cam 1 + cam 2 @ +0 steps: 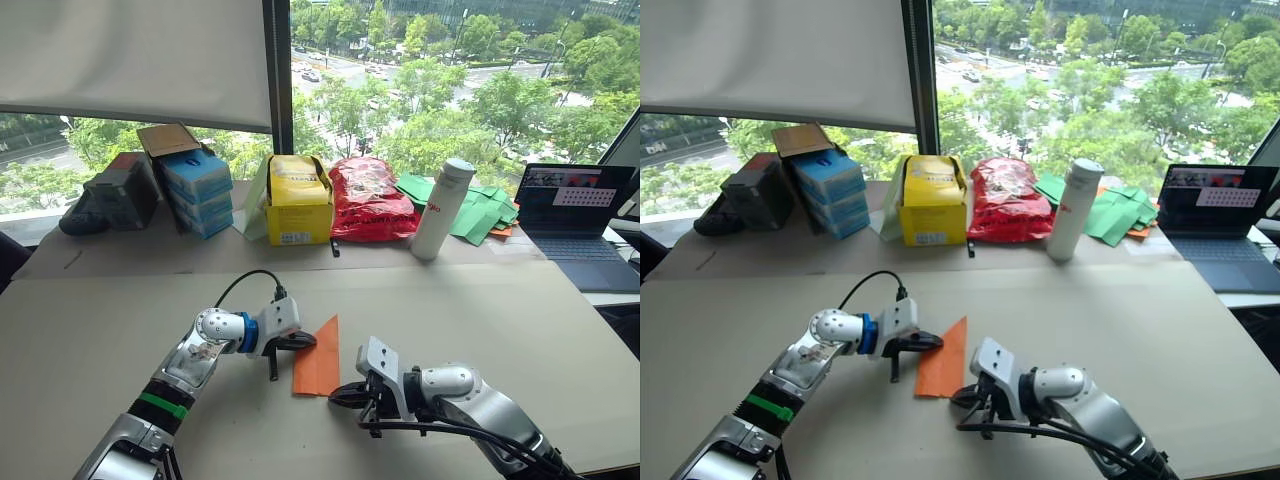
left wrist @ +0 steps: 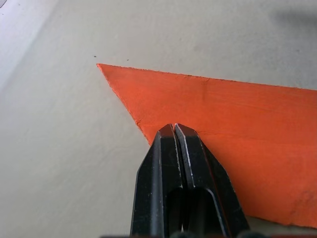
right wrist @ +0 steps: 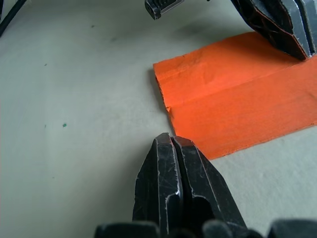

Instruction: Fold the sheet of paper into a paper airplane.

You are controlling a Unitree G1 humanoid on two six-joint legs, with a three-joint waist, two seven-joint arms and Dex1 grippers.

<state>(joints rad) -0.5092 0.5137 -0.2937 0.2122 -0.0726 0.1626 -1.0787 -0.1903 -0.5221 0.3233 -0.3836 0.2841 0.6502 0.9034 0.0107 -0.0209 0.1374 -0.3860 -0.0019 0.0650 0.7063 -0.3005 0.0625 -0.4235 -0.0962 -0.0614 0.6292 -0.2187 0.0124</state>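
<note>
While the folding was clearly under way, the head views showed the sheet of paper [image 1: 319, 362] already reduced to a narrow orange wedge, pointed at its far end and lying flat on the table [image 1: 520, 320]. Relative to that wedge, the left gripper [image 1: 297, 342] sat at its left edge with black fingers pressed together on the paper, and the right gripper [image 1: 343, 396] lay just beside its near right corner. A white bottle [image 1: 441, 210] stood well beyond the wedge, near the window.

From the left wrist view, the left gripper's fingers [image 2: 185, 163] were closed tip to tip and rested on the sloping edge of the orange paper [image 2: 237, 134], pinning it and not pinching it.

From the right wrist view, the right gripper [image 3: 173, 145] was likewise closed on nothing, just short of the paper's [image 3: 237, 94] squared end, where a lengthwise crease showed.

By the look of it, the pointed nose and lengthwise fold were made; the wings probably remained, so a finished paper airplane was not yet there.
</note>
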